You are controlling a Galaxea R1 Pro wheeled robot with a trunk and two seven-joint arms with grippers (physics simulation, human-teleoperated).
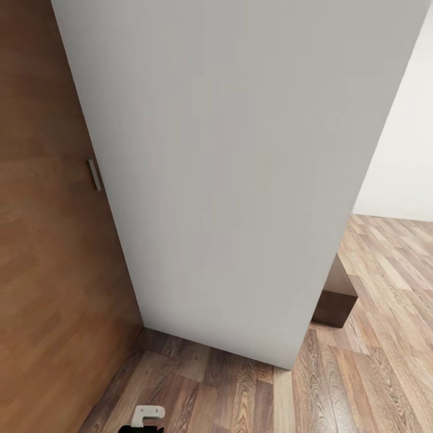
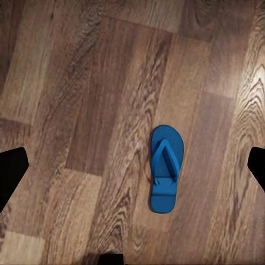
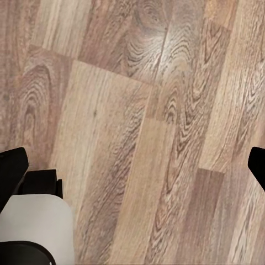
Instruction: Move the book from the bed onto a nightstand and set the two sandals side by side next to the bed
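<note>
Though the head view faces a grey wall point(image 1: 240, 168) and a brown door point(image 1: 48, 252), the left wrist view finds one blue sandal point(image 2: 165, 168) flat on the plank floor point(image 2: 83, 110). It lies below the left gripper point(image 2: 132, 165), between the parted fingertips, long axis at right angles to the line between them. Right gripper point(image 3: 132, 165): apart, bare floor beneath. Left arm nearer.

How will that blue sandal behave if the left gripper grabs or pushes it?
The sandal looks thin and flat, so probably light and somewhat floppy when lifted by one end. It lies sole-down on the plank floor, so it should slide rather than roll or tip. The raised strap seems the easiest thing to pinch.
</note>
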